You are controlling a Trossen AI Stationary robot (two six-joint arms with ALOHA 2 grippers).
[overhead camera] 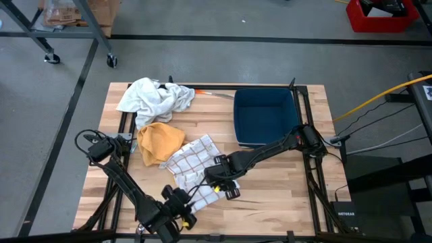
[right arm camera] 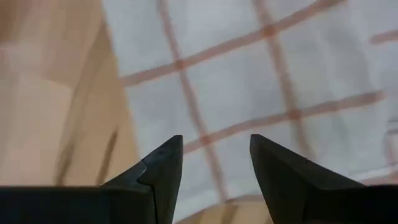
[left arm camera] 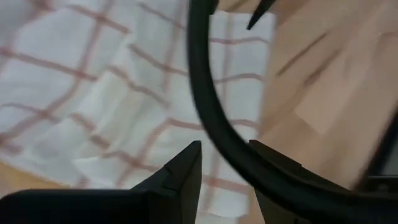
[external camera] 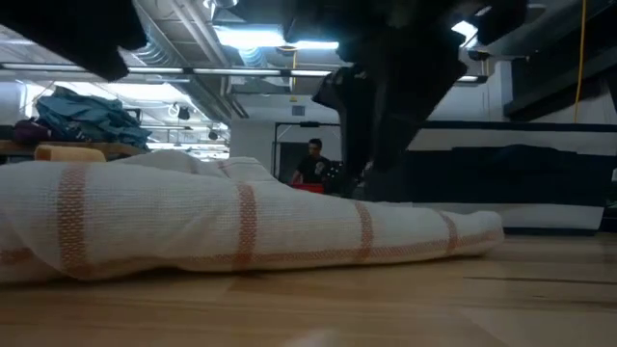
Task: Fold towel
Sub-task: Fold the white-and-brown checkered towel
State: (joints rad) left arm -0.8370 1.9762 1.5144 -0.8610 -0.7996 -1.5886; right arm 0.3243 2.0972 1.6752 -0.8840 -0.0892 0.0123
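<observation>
The checked towel (overhead camera: 190,160) lies rumpled mid-desk (overhead camera: 277,196), beside an orange cloth (overhead camera: 159,142). Our right gripper (right arm camera: 214,163) and left gripper (left arm camera: 225,168) hover over its near edge, jaws spread, pinching nothing. We should pinch two neighbouring corners cleanly, one layer only, then lift evenly together.

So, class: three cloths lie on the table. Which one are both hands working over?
The white towel with orange checks, lying flattest and nearest the table's front. The plain orange cloth and crumpled white cloth lie farther back.
</observation>
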